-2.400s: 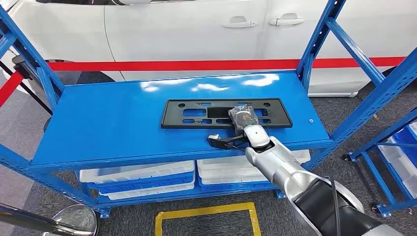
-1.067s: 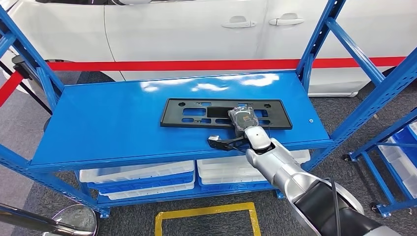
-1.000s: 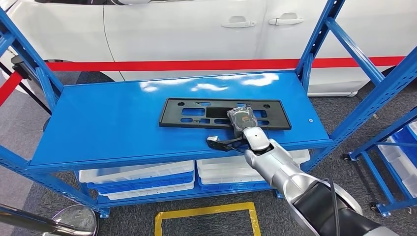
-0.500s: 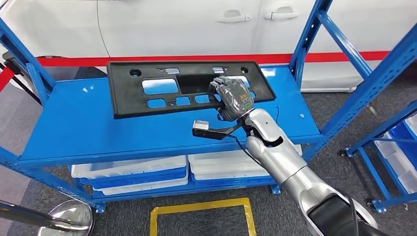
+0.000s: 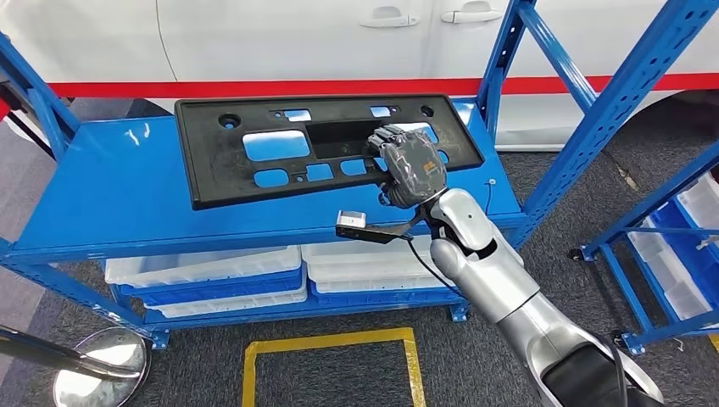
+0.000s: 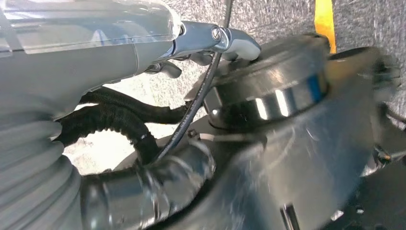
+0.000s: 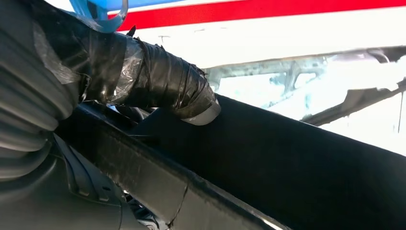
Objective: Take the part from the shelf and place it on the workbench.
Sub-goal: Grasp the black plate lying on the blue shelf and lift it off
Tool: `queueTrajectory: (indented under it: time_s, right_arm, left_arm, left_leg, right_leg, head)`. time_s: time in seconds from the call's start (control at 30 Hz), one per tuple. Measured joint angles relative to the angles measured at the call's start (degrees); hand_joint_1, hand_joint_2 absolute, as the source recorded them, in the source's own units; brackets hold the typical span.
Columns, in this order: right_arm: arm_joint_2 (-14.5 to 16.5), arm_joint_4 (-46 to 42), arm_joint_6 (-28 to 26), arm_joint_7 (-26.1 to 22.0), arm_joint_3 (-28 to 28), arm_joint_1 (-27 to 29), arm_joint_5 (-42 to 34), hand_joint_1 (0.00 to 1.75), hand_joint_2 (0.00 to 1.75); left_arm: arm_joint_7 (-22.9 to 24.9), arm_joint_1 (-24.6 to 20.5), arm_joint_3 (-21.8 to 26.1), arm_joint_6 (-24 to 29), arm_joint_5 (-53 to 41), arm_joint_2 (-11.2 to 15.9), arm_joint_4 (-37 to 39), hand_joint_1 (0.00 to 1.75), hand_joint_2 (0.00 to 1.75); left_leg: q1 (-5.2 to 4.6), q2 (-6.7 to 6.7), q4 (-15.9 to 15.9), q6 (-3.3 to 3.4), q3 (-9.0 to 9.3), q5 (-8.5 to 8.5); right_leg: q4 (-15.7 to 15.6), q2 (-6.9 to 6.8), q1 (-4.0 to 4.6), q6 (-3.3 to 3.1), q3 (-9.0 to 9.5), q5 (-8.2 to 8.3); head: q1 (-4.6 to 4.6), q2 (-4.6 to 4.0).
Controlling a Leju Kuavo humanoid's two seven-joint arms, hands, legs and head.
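A white car (image 5: 280, 38) stands behind the blue shelf (image 5: 102, 203), whose lower tier holds white bins (image 5: 203, 275). The black licence-plate bracket (image 5: 254, 165), the part to be moved, is tilted up with its near edge off the shelf surface, gripped at its right portion by the right hand (image 5: 411, 165), fingers wrapped over its edge. The left hand (image 6: 86, 43) hangs low; its fingers are open. Judging by this, pickup is done; carrying to the workbench and setting down remain.

glossy blue metal shelf rack (image 5: 127, 203): top deck sitting bare; lower tier carrying flat white plastic trays (image 5: 212, 267) side by side.
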Motion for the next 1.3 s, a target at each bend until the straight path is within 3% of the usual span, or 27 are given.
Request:
queueTrajectory:
  time_s: [0.1,0.13,0.17,0.23,0.27,0.3,0.33,0.37,0.4,0.43,0.5,0.57,0.63,0.7,0.77,0.8,0.83,0.87,0.93,1.0,1.03,1.1,1.13,1.17,1.2,1.27,1.3]
  right_arm:
    - [-0.4,-0.4,-0.1,0.0,0.0,0.1,0.0,1.75,1.75]
    - [-0.6,-0.5,-0.1,0.0,0.0,0.2,0.0,1.75,1.75]
    - [-0.8,-0.6,-0.1,0.0,0.0,0.2,0.0,1.75,1.75]
    - [-1.1,-0.7,-0.2,0.0,0.0,0.3,0.0,1.75,1.75]
    - [-1.2,-0.7,-0.2,0.0,0.0,0.4,0.0,1.75,1.75]
    - [-1.3,-0.7,-0.2,0.0,0.0,0.5,0.0,1.75,1.75]
    - [-1.4,-0.7,-0.2,0.0,0.0,0.6,0.0,1.75,1.75]
    - [-1.4,-0.7,-0.2,0.0,0.0,0.7,0.0,1.75,1.75]
    - [-1.5,-0.7,-0.2,0.0,0.0,0.7,0.0,1.75,1.75]
    - [-1.5,-0.8,-0.2,0.0,0.0,0.7,0.0,1.75,1.75]
    - [-1.5,-1.0,-0.2,0.0,0.0,0.7,0.0,1.75,1.75]
    - [-1.6,-1.2,-0.2,0.0,0.0,0.5,0.0,1.75,1.75]
    - [-1.6,-1.2,-0.1,0.1,0.0,0.4,0.0,1.75,1.75]
    - [-1.6,-1.2,0.0,0.2,0.0,0.2,0.1,1.75,1.75]
    - [-1.6,-1.2,0.4,0.3,0.0,0.1,0.2,1.75,1.75]
    - [-1.6,-1.2,0.6,0.3,0.0,0.0,0.2,1.75,1.75]
    - [-1.6,-1.2,0.9,0.3,0.0,0.0,0.2,1.75,1.75]
    - [-1.6,-1.2,1.3,0.4,0.0,-0.1,0.2,1.75,1.75]
    - [-1.6,-1.3,1.8,0.6,0.0,-0.4,0.2,1.75,1.75]
    - [-1.6,-1.6,2.3,1.0,0.1,-0.8,0.2,1.75,1.75]
    - [-1.6,-1.8,2.5,1.1,0.1,-1.0,0.1,1.75,1.75]
    - [-1.6,-2.0,2.8,1.2,0.2,-1.2,0.0,1.75,1.75]
    - [-1.7,-2.1,2.9,1.2,0.2,-1.2,-0.1,1.75,1.75]
    - [-1.8,-2.1,3.0,1.3,0.3,-1.2,-0.1,1.75,1.75]
    - [-1.8,-2.1,3.2,1.3,0.3,-1.2,-0.1,1.75,1.75]
    - [-2.0,-2.3,3.3,1.6,0.5,-1.2,0.0,1.75,1.75]
    - [-2.1,-2.3,3.4,1.7,0.6,-1.1,0.1,1.75,1.75]
  left_arm:
    - [-0.8,-0.8,-2.5,0.0,1.1,0.8,-0.4,0.0,1.75]
    - [-0.9,-1.0,-3.2,0.0,1.3,1.0,-0.6,0.0,1.75]
    - [-1.1,-1.1,-3.8,0.1,1.5,1.2,-0.7,0.0,1.75]
    - [-1.2,-1.4,-4.6,0.1,1.6,1.4,-0.8,0.0,1.75]
    - [-1.3,-1.5,-4.9,0.1,1.6,1.4,-0.8,0.0,1.75]
    - [-1.4,-1.6,-5.1,0.2,1.6,1.5,-0.8,0.0,1.75]
    - [-1.4,-1.7,-5.3,0.2,1.6,1.6,-0.8,0.0,1.75]
    - [-1.5,-1.8,-5.5,0.2,1.6,1.6,-0.8,0.0,1.75]
    - [-1.5,-1.8,-5.6,0.2,1.6,1.7,-0.8,0.0,1.75]
    - [-1.5,-1.9,-5.7,0.2,1.6,1.7,-0.8,0.0,1.75]
    - [-1.5,-2.0,-5.9,0.3,1.7,1.8,-0.9,0.0,1.75]
    - [-1.9,-2.3,-6.5,0.5,2.3,2.1,-0.9,0.0,1.75]
    - [-2.9,-2.9,-7.9,1.4,3.5,2.6,-1.0,0.0,1.75]
    - [-4.3,-3.8,-10.0,2.9,4.5,3.4,-1.4,0.0,1.75]
    - [-6.1,-5.0,-12.9,4.8,4.7,4.1,-1.9,0.0,1.75]
    - [-7.2,-5.8,-14.5,5.8,4.4,4.5,-2.1,0.0,1.75]
    - [-8.4,-6.6,-16.3,6.8,4.1,4.8,-2.2,0.0,1.75]
    - [-9.8,-7.6,-18.2,7.8,3.6,5.1,-2.3,0.0,1.75]
    - [-12.5,-9.5,-22.3,9.7,2.0,5.8,-2.5,0.0,1.75]
    - [-14.6,-11.0,-26.0,11.1,-0.4,6.5,-2.7,0.0,1.75]
    - [-15.3,-11.4,-27.2,11.6,-1.9,6.8,-2.9,0.0,1.75]
    - [-15.8,-11.8,-28.2,12.2,-4.9,7.2,-3.0,0.0,1.75]
    - [-15.9,-11.9,-28.2,12.3,-6.2,7.3,-3.0,0.0,1.75]
    - [-16.0,-12.0,-28.2,12.6,-7.4,7.5,-3.0,0.0,1.75]
    - [-16.1,-12.2,-28.2,12.8,-8.1,7.6,-3.1,0.0,1.75]
    - [-16.1,-12.2,-28.2,13.7,-7.7,7.8,-3.5,0.0,1.75]
    - [-16.1,-12.1,-28.2,14.4,-7.2,7.9,-3.9,0.0,1.75]
  left_leg:
    - [-0.16,0.18,-2.4,-0.25,0.02,1.88]
    - [0.01,0.3,-2.9,-0.15,-0.34,2.93]
    - [0.24,0.45,-3.5,-0.08,-0.89,4.03]
    - [0.47,0.62,-3.7,0.0,-2.49,5.74]
    - [0.49,0.65,-3.6,-0.09,-3.49,6.41]
    - [0.5,0.66,-3.3,-0.21,-4.54,7.03]
    - [0.53,0.66,-3.0,-0.34,-5.6,7.58]
    - [0.56,0.67,-2.6,-0.51,-6.65,8.05]
    - [0.61,0.67,-2.1,-0.71,-7.62,8.43]
    - [0.59,0.65,-1.5,-0.96,-8.49,8.71]
    - [0.49,0.63,-0.6,-1.51,-9.49,9.19]
    - [0.44,0.59,-0.4,-2.13,-9.79,9.89]
    - [0.59,0.46,0.1,-2.87,-10.35,9.51]
    - [0.9,0.3,3.6,-3.66,-11.78,5.18]
    - [1.26,0.25,10.5,-4.35,-13.58,-0.44]
    - [1.43,0.26,13.7,-4.6,-14.04,-1.66]
    - [1.55,0.26,15.6,-4.76,-13.89,-1.44]
    - [1.64,0.25,15.6,-4.81,-12.87,-0.04]
    - [1.72,0.17,10.1,-4.56,-8.0,3.03]
    - [1.56,0.01,1.6,-4.04,-2.13,2.81]
    - [1.43,-0.09,-1.2,-3.8,-0.45,2.21]
    - [1.37,-0.07,-2.8,-3.24,-0.22,2.53]
    - [1.44,0.05,-3.0,-2.86,-0.58,3.19]
    - [1.55,0.18,-3.2,-2.35,-1.11,3.89]
    - [1.68,0.31,-3.3,-1.89,-1.77,4.6]
    - [1.58,0.41,-3.2,-1.34,-3.36,5.76]
    - [1.52,0.43,-3.1,-1.28,-4.18,6.31]
  right_leg:
    - [-1.2,-0.14,-0.36,0.89,0.07,1.55]
    - [-1.0,-0.11,-0.35,1.22,-0.19,0.56]
    - [0.3,-0.07,-0.39,1.54,-0.64,-1.57]
    - [6.0,-0.11,-0.78,2.13,-1.89,-7.76]
    - [9.6,-0.16,-1.02,2.42,-2.39,-9.76]
    - [12.6,-0.2,-1.22,2.65,-2.48,-10.35]
    - [14.1,-0.22,-1.37,2.84,-1.9,-9.66]
    - [13.8,-0.25,-1.46,2.98,-0.4,-8.18]
    - [11.3,-0.27,-1.52,3.06,2.22,-6.83]
    - [7.5,-0.3,-1.53,3.04,5.36,-6.72]
    - [0.5,-0.26,-1.27,2.42,10.23,-8.25]
    - [-1.6,-0.22,-0.97,1.45,11.18,-8.97]
    - [-1.8,-0.43,-1.16,0.44,10.4,-7.9]
    - [-2.3,-0.67,-1.37,-0.47,9.08,-6.43]
    - [-2.2,-0.74,-1.31,-0.8,7.39,-4.98]
    - [-2.2,-0.74,-1.28,-0.77,6.45,-4.29]
    - [-2.1,-0.74,-1.27,-0.69,5.5,-3.63]
    - [-1.9,-0.74,-1.27,-0.56,4.59,-3.01]
    - [-1.6,-0.74,-1.28,-0.21,3.04,-1.89]
    - [-1.5,-0.7,-1.18,0.34,2.2,-0.88]
    - [-1.6,-0.68,-1.19,0.68,2.1,-0.33]
    - [-2.1,-0.63,-1.22,1.4,2.03,0.77]
    - [-2.0,-0.54,-1.27,1.72,1.78,0.52]
    - [-1.2,-0.46,-1.29,2.0,1.31,-0.85]
    - [0.6,-0.39,-1.33,2.25,0.61,-3.18]
    - [7.2,-0.36,-1.42,2.63,-1.16,-8.65]
    - [10.7,-0.36,-1.43,2.79,-1.85,-9.95]
  head:
    - [-0.03,0.01]
    - [-0.02,0.01]
    - [-0.02,0.0]
    - [-0.01,0.0]
    - [-0.01,0.0]
    - [-0.01,0.0]
    - [-0.02,0.0]
    - [-0.02,0.0]
    - [-0.02,0.0]
    - [-0.01,0.0]
    - [-0.02,0.0]
    - [-0.02,0.0]
    - [-0.03,0.0]
    - [-0.04,0.0]
    - [-0.04,0.0]
    - [-0.04,0.0]
    - [-0.04,0.0]
    - [-0.04,0.0]
    - [-0.05,0.0]
    - [-0.04,0.0]
    - [-0.03,0.0]
    - [-0.02,0.0]
    - [-0.01,0.0]
    - [0.0,0.0]
    - [0.02,0.0]
    - [0.01,0.0]
    - [0.01,0.0]
